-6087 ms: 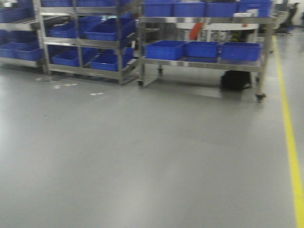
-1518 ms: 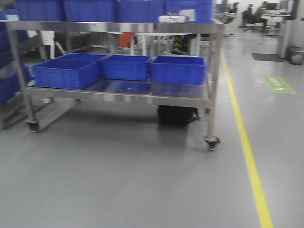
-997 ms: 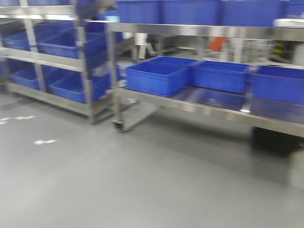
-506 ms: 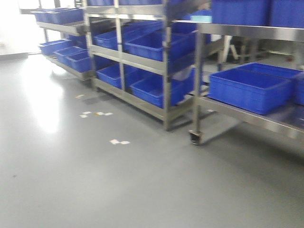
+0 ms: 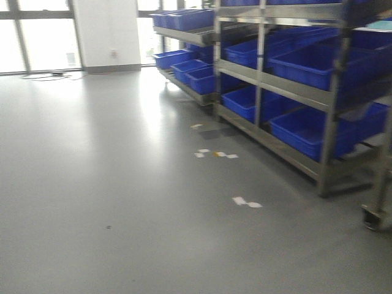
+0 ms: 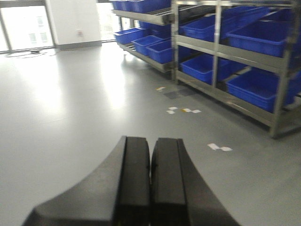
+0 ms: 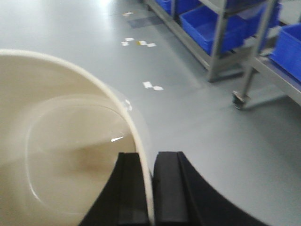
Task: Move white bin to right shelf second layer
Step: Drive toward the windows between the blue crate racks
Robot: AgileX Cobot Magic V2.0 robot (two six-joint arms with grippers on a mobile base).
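The white bin (image 7: 61, 141) fills the left of the right wrist view, a glossy cream tub seen from above its open mouth, carried over the grey floor. My right gripper (image 7: 146, 157) is shut on its rim, one finger (image 7: 127, 188) inside the wall and the other (image 7: 171, 188) outside. In the left wrist view my left gripper (image 6: 151, 141) is shut with nothing in it, hanging over bare floor. The right shelf second layer is not something I can pick out in these views. Neither gripper shows in the front view.
Steel racks (image 5: 331, 122) loaded with blue crates (image 5: 306, 64) run along the right and show from both wrists (image 6: 282, 94) (image 7: 216, 52). A castor (image 5: 375, 217) of a wheeled cart stands at the far right. White scraps (image 5: 246, 202) dot the floor. Windows (image 5: 37, 37) lie far left.
The front view has swung left, from the wheeled cart with blue crates, past the racks, to open floor and windows. The racks now sit at the right edge.
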